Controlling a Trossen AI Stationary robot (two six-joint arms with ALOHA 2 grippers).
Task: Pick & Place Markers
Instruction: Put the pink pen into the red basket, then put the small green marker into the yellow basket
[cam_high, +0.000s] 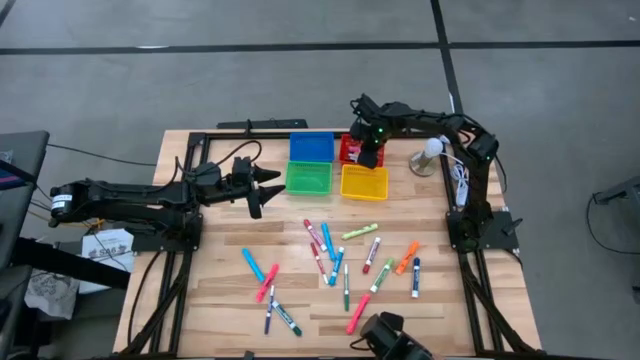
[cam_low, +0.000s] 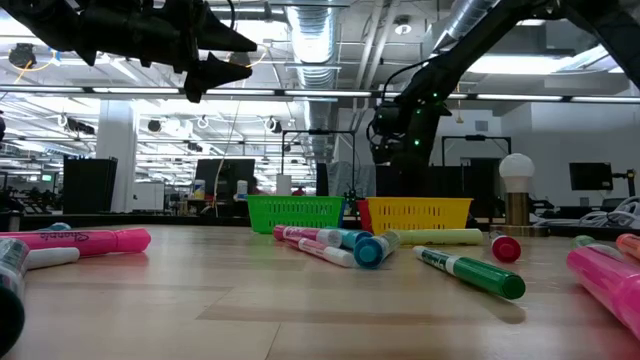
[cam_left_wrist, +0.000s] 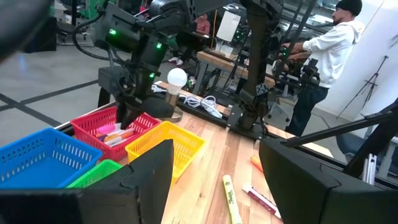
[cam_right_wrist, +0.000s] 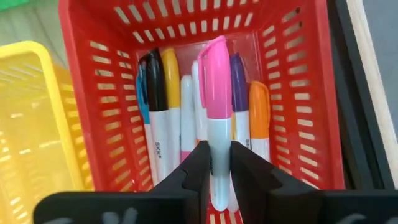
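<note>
We see right gripper above red bin, fingers pinching pink-capped marker at white barrel. Marker hangs just over markers already lying in red bin. We judge it light, stiff, smooth, prone to slip; mid-barrel hold best. Left gripper waits well away from red bin, fingers spread, empty. Loose markers lie on table, apart from red bin.

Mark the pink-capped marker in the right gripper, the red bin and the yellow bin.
pink-capped marker (cam_right_wrist: 216, 74), right wrist view, on its pink cap.
red bin (cam_right_wrist: 309, 93), right wrist view, on its side wall.
yellow bin (cam_high: 363, 182), high view, on its floor.
</note>
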